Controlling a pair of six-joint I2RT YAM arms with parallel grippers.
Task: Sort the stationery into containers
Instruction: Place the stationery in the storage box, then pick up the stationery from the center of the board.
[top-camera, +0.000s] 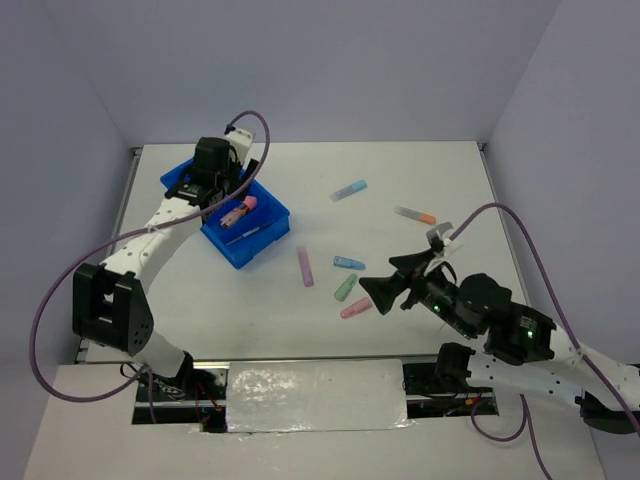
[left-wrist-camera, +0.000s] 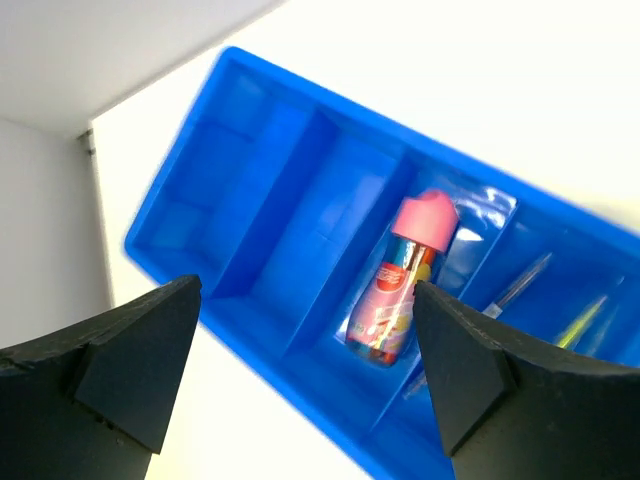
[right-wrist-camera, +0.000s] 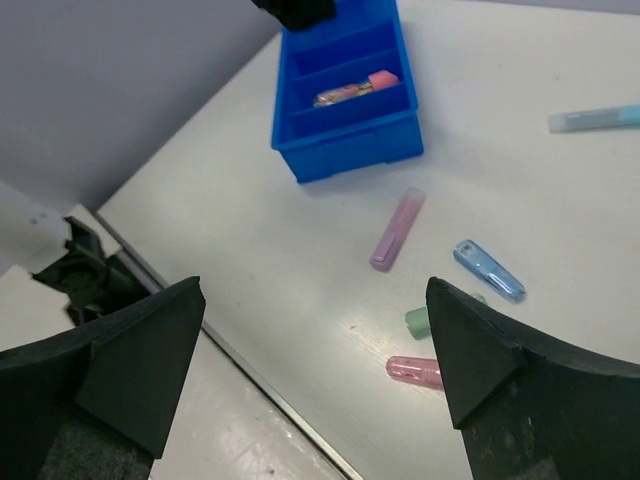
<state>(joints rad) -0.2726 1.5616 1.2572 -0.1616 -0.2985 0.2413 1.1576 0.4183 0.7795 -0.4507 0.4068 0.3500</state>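
The tray (left-wrist-camera: 250, 190) is showing a bright, glossy blue all over. The bottle (left-wrist-camera: 400, 285) in it is wearing a pink cap and a pink label with red and multicoloured print, and the pencil (left-wrist-camera: 585, 318) is showing yellow. On the white table (top-camera: 400, 170), pastels are showing: a purple stick (top-camera: 305, 266), a blue stick (top-camera: 349, 263), a green stick (top-camera: 345, 287), a pink stick (top-camera: 355, 309) and a light-blue stick (top-camera: 349, 190). A grey marker (top-camera: 413, 214) is carrying an orange tip. The left gripper (left-wrist-camera: 305, 285) and right gripper (right-wrist-camera: 315, 285) are showing matte black, the arms (top-camera: 160, 225) are showing white, and the cables (top-camera: 60, 290) are showing purple
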